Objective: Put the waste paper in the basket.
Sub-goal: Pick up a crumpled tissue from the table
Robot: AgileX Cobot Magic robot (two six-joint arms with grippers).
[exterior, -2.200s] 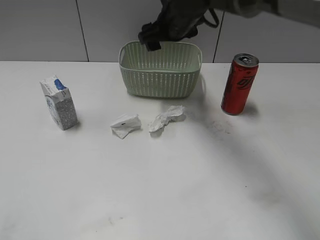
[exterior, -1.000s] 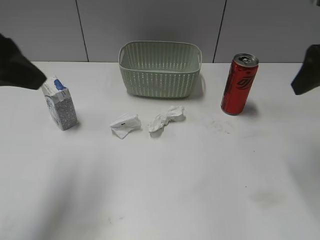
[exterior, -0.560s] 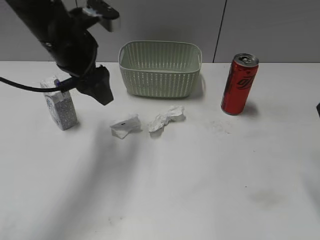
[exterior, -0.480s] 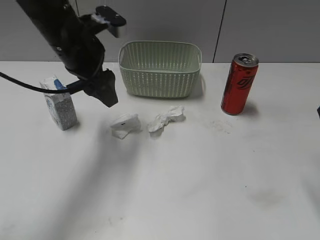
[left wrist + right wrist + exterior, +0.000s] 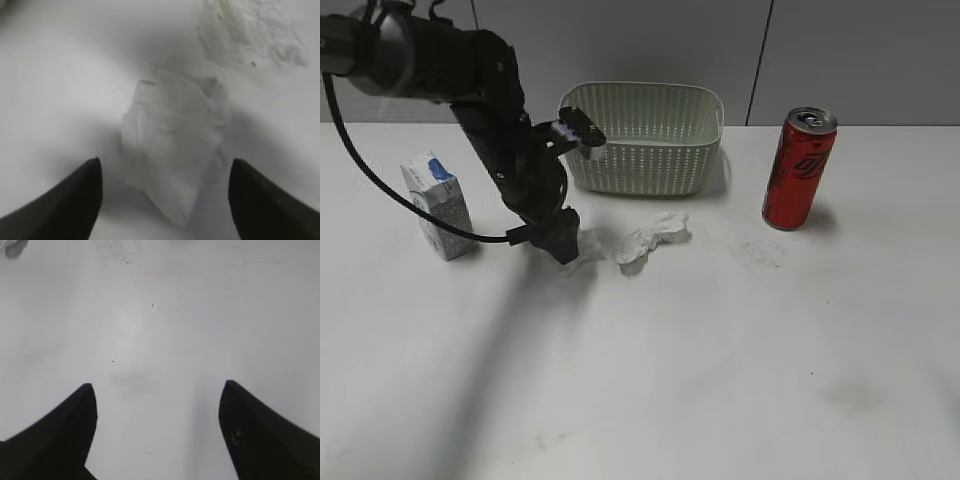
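Two crumpled white waste paper wads lie on the white table in front of the pale green basket (image 5: 640,150). My left gripper (image 5: 566,246) is down at the left wad (image 5: 591,245), open, with a finger on each side of it. In the left wrist view the wad (image 5: 172,145) lies between the open fingertips (image 5: 165,161), and the other wad (image 5: 250,35) is at the top right. In the exterior view that other wad (image 5: 651,237) lies just right of the gripper. No third wad is in view. My right gripper (image 5: 158,383) is open and empty over bare table and is out of the exterior view.
A red can (image 5: 800,168) stands to the right of the basket. An upright white-and-blue carton (image 5: 438,205) stands at the left, close to my left arm. A grey wall runs behind the table.
My left arm has swung in from the left and come down onto the left wad. My right arm has left the exterior view. The wads, basket, can and carton have not moved.
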